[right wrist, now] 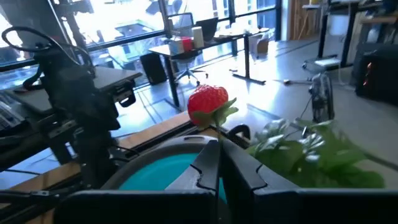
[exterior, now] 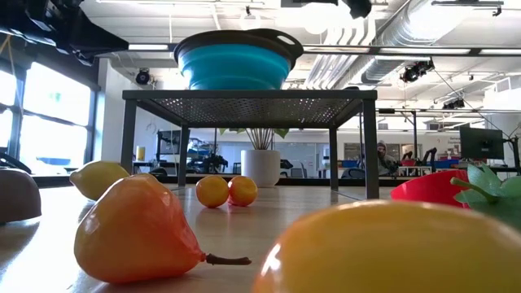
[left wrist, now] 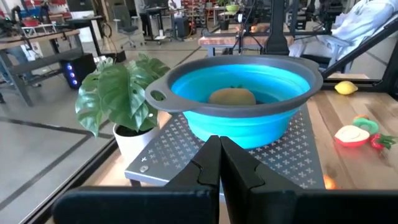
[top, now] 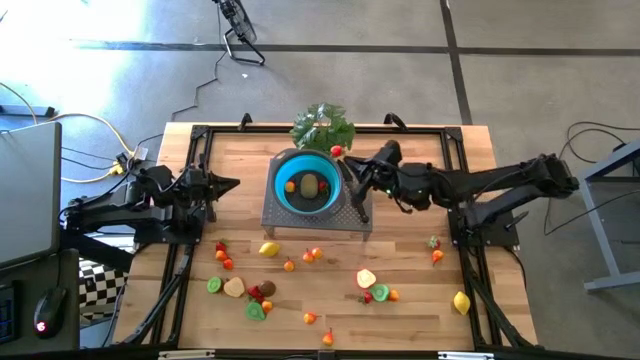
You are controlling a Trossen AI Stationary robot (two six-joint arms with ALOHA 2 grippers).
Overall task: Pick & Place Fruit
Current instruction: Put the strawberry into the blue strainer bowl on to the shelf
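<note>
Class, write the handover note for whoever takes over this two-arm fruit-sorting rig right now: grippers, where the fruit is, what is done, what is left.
Right gripper: shut on the red toy strawberry by its green leaf, held at the rim of the blue collapsible bowl.
Left gripper: shut, holding nothing, waiting left of the bowl.
Bowl sits on the grey perforated metal stand; behind it is a leafy green plant.
Done: an orange piece and a brown-green fruit lie in the bowl.
Left: release the strawberry into the bowl, then collect the many small toy fruits on the wooden table, including two yellow lemons.
</note>
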